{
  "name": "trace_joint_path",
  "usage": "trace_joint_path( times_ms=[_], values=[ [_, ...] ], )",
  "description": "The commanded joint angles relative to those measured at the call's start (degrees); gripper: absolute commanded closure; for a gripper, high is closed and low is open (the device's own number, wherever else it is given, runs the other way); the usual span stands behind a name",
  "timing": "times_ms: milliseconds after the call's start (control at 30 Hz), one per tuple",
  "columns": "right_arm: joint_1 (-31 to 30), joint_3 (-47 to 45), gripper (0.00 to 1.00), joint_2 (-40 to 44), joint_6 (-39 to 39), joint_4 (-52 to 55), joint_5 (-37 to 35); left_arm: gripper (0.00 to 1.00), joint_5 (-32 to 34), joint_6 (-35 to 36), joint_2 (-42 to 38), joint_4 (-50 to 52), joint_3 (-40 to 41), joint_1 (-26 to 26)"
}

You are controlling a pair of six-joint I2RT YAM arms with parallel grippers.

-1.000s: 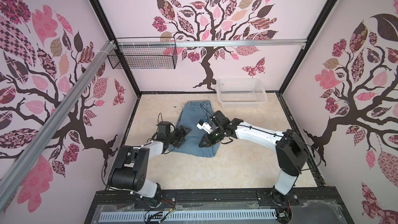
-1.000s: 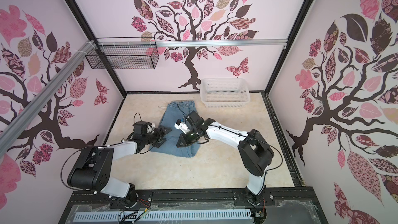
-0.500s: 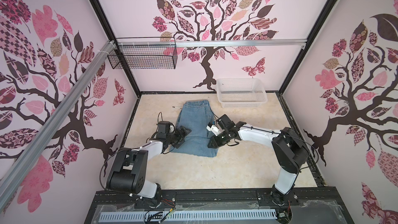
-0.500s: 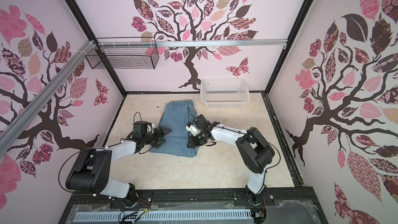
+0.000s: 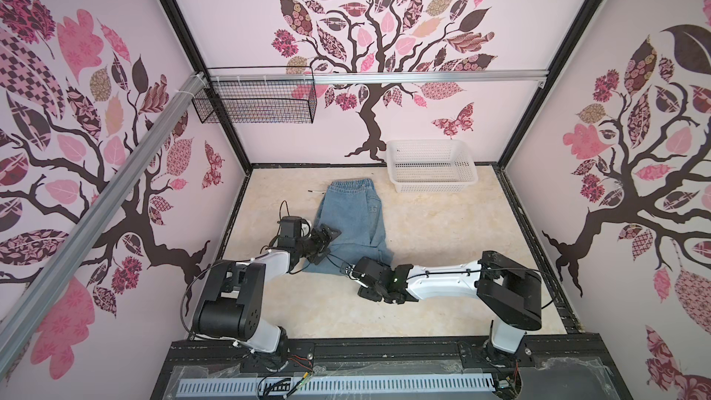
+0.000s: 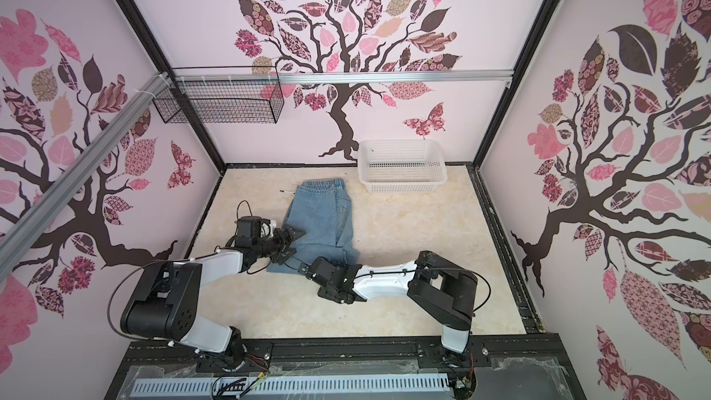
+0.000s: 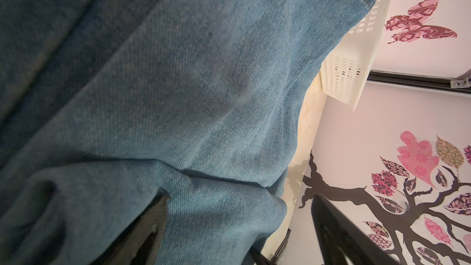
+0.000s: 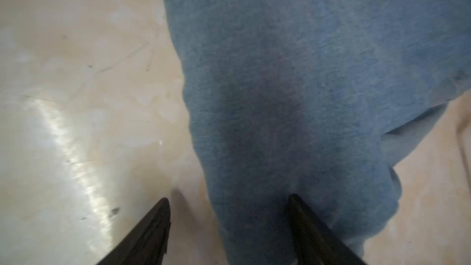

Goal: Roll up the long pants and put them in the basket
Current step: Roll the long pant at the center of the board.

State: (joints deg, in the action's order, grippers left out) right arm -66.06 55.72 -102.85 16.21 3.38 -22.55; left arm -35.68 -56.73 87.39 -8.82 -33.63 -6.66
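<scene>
**Both grippers standing open at the near end of the jeans**

The long pants (image 5: 352,225) are lying flat on the beige table (image 5: 442,248), not rolled. Their waistband is pointing toward the back wall, and their near edge is facing the robot. In both top views the denim (image 6: 321,221) is sitting left of the white plastic basket (image 5: 433,186) and apart from it. A black wire basket (image 5: 254,105) is hanging on the back wall above.

The left gripper (image 5: 327,246) is reaching in low over the garment's left edge, its jaws spread wide. In the left wrist view one dark finger (image 7: 153,225) is resting against the cloth (image 7: 204,98), with nothing pinched. Blue twill is filling most of that view, and a crease is running across it.

The right gripper (image 5: 358,280) is hanging just beside the near right corner of the pants, with the right arm stretching in from the right. Its jaws are also standing apart and gripping nothing. In the right wrist view (blurred, so fine detail is lost) the fingers (image 8: 305,225) are straddling the edge of the fabric (image 8: 305,72). One is showing over bare table and one over denim, and whether either is touching cannot be told.
</scene>
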Motion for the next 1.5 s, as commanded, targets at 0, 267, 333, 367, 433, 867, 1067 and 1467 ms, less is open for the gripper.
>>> trace_joint_path(
  times_ms=[0, 267, 333, 367, 433, 867, 1067, 1467],
  values=[
    [-0.1, -1.4, 0.21, 0.0, 7.3, -10.4, -9.2, 0.09, 2.7, 0.8, 2.5, 3.4, 1.5, 0.4],
    [3.0, -0.9, 0.25, -7.6, 10.1, -12.7, -7.5, 0.09, 1.0, 0.4, 3.5, 2.2, 1.4, 0.8],
    [4.4, 0.1, 0.38, -8.9, 10.1, -9.9, -3.4, 0.09, 0.5, 0.3, 3.4, 2.1, 1.4, 1.1],
    [5.0, 0.9, 0.55, -9.7, 10.1, -8.0, -1.4, 0.09, 0.0, 0.3, 3.3, 2.1, 1.4, 1.3],
    [6.3, 2.3, 0.83, -10.6, 8.9, -4.8, 1.6, 0.09, -0.7, 0.1, 2.8, 2.0, 1.5, 1.7],
    [8.1, 15.6, 1.00, -3.4, -8.9, 25.4, 26.5, 0.09, 1.2, 9.3, -13.3, 24.4, -6.4, 5.9],
    [8.2, 27.0, 0.99, -8.6, -14.8, 40.5, 39.3, 0.08, 2.9, 11.2, -25.6, 33.5, -6.8, 6.1],
    [21.2, 30.3, 0.97, -10.9, -21.8, 36.0, 76.1, 0.07, 5.0, 9.6, -37.6, 39.6, -6.1, 6.6]
  ],
)
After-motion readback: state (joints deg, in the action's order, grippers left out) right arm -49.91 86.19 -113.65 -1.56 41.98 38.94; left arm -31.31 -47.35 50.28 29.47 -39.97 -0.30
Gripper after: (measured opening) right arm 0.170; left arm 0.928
